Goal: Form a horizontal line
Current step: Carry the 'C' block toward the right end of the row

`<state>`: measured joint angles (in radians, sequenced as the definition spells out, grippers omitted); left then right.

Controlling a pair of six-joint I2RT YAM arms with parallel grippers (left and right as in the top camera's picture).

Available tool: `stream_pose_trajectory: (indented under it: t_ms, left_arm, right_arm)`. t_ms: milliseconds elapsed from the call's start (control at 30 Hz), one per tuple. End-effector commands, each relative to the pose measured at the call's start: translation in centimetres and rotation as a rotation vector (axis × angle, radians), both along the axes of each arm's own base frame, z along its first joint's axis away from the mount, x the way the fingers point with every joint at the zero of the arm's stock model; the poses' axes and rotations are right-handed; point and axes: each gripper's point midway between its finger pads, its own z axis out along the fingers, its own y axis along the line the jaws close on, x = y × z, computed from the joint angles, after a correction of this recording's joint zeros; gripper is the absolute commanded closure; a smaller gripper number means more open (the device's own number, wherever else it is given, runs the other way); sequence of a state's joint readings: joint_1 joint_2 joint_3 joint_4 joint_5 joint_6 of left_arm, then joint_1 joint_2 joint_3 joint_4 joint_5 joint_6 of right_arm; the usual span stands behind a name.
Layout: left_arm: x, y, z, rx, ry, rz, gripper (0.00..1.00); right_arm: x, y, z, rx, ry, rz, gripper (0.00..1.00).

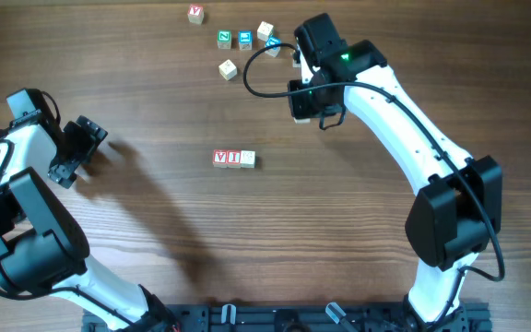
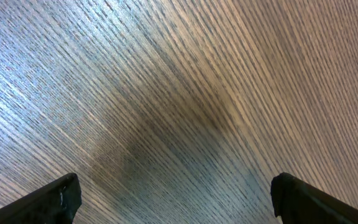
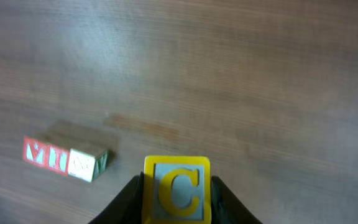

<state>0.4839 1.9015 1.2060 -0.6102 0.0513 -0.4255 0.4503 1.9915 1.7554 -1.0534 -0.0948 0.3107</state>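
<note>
The C cube (image 3: 176, 186) in the right claw (image 3: 176, 194) is yellow on grey. Left to right, the row (image 3: 65, 159) runs red, then pale.

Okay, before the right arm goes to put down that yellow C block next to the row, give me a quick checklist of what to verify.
1. Grip: ok. The yellow C cube sits between both fingers of the right gripper.
2. Row: ok. Three cubes lie side by side, touching.
3. Landing spot: ok. The table is bare beside the pale end cube.
4. Left gripper: ok. It is open over bare wood, away from the row.
5. Held cube square to the row: cannot tell.
</note>
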Motion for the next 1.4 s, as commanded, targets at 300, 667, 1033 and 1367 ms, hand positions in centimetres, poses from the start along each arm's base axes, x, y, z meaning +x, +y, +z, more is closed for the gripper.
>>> stream_pose_trajectory:
  t_ms: [300,667,1033,1367]
  left_arm:
    - [-0.2,0.0,-0.5,-0.012,0.009,0.01,0.0]
    - [-0.2,0.0,-0.5,-0.012,0.009,0.01,0.0]
    - [-0.2,0.0,-0.5,-0.012,0.009,0.01,0.0]
    - [-0.2,0.0,-0.5,-0.012,0.009,0.01,0.0]
  right_arm:
    - [-5.1,1.8,-6.6,0.017,0.176,-0.08,0.69]
    - [-5.9,2.2,-10.0,0.035,0.161,-0.096,0.69]
    - [-5.9,2.3,-10.1,0.034,0.162,-0.107,0.69]
    - [-5.7,2.3,-10.1,0.034,0.154,-0.106,0.7]
